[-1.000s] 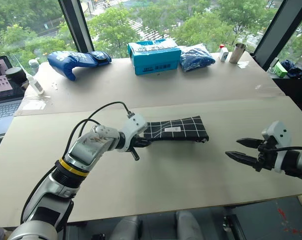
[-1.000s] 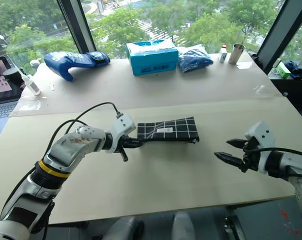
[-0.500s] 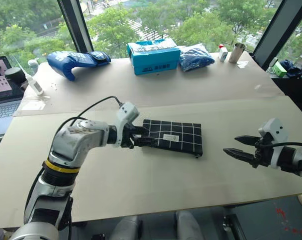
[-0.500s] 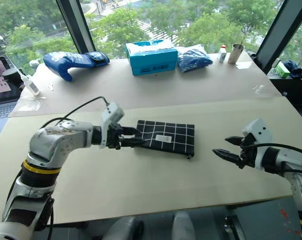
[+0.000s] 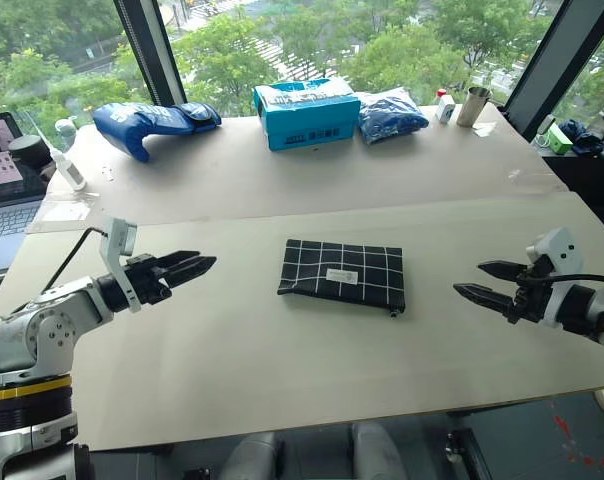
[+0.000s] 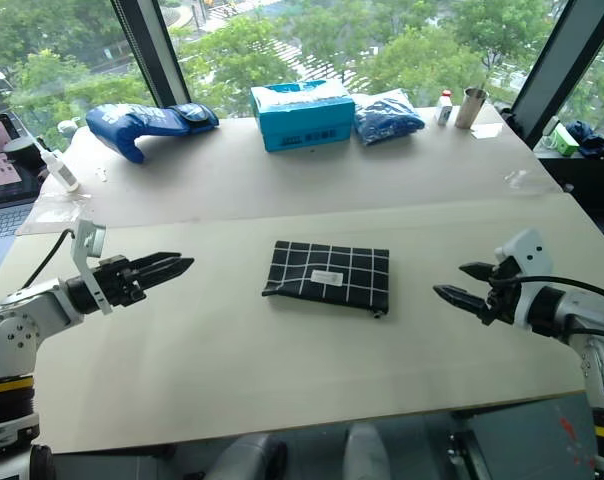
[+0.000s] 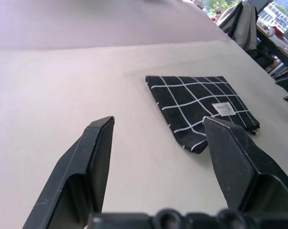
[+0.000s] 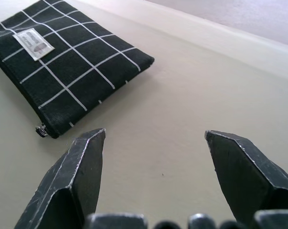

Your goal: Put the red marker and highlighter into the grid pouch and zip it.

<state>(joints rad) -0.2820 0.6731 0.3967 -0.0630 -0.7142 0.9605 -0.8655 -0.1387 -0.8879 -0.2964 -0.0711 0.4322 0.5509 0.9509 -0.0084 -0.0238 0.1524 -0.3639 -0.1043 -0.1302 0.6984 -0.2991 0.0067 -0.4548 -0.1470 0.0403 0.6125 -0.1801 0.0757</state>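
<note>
The grid pouch, black with thin white lines and a small white label, lies flat in the middle of the table, and its zipper pull is at the near right corner. My left gripper hovers open well to the left of the pouch, pointing at it and holding nothing. On the other side my right gripper is open and empty, aimed at the pouch's right end. Both wrist views show the pouch beyond spread fingers. The red marker and the highlighter are out of view.
Along the far edge lie a blue bag, a teal box, another blue bag and a metal cup. A small bottle and a laptop are at the far left.
My left gripper let go of the pouch's left end, opened and swung away to the left. The pouch, raised at that end before, now lies flat. The right gripper barely moved.
</note>
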